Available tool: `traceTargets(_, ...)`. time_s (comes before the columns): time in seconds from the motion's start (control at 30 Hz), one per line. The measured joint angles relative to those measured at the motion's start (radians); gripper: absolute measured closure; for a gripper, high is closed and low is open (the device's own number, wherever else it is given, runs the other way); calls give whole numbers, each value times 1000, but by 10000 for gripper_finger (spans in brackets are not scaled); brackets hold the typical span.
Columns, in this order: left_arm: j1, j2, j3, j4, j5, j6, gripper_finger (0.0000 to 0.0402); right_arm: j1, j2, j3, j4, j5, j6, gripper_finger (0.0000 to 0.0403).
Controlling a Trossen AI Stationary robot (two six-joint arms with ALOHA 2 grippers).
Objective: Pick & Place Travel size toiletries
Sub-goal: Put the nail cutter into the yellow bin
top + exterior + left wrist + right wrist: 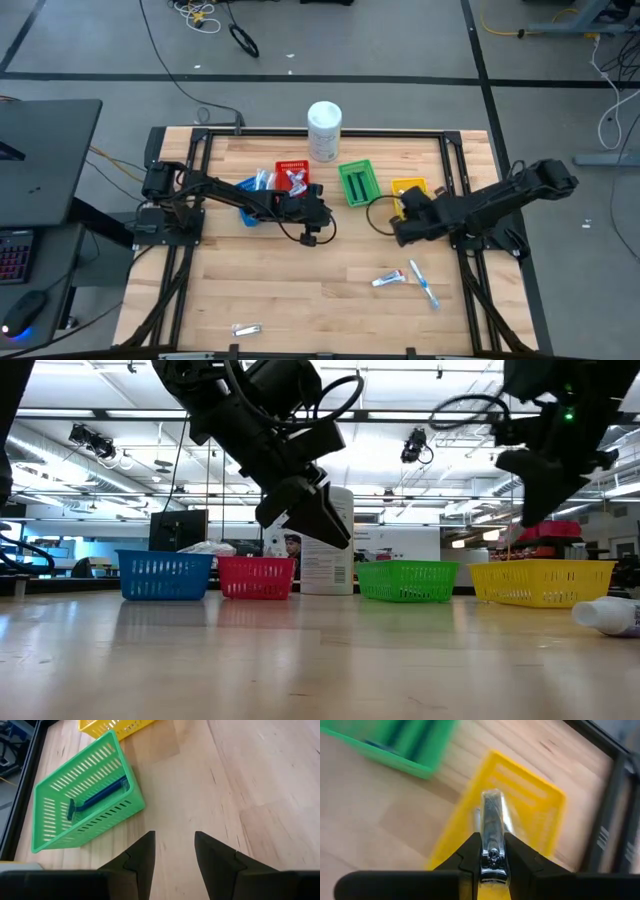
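One silvery clipper (gripped) between right jaws, over yellow basket.

Table: pale wood planks, smooth satin finish. Green basket and yellow basket: slotted moulded plastic. Item in the right jaws: polished, mirror-bright metal. Razor: blue plastic.

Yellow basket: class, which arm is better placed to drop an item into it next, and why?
Right. The right gripper is shut on a silvery item directly above the yellow basket. The left gripper is open, empty, and sits near the green basket.
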Motion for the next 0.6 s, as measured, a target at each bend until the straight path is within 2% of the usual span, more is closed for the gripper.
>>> traceTargets(0.07, 0, 0, 0, 3, 0, 1, 257, 0, -3, 0, -55, -11, 46, 337)
traceTargets(0.23, 0, 0, 0, 2, 0, 0, 257, -1, -3, -31, -31, -35, 48, 337)
traceTargets(0.43, 0, 0, 0, 2, 0, 0, 257, -2, -3, -158, 112, -37, 74, 336)
traceTargets(0.6, 0, 0, 0, 2, 0, 0, 257, -18, -2, -236, 210, -53, 77, 318)
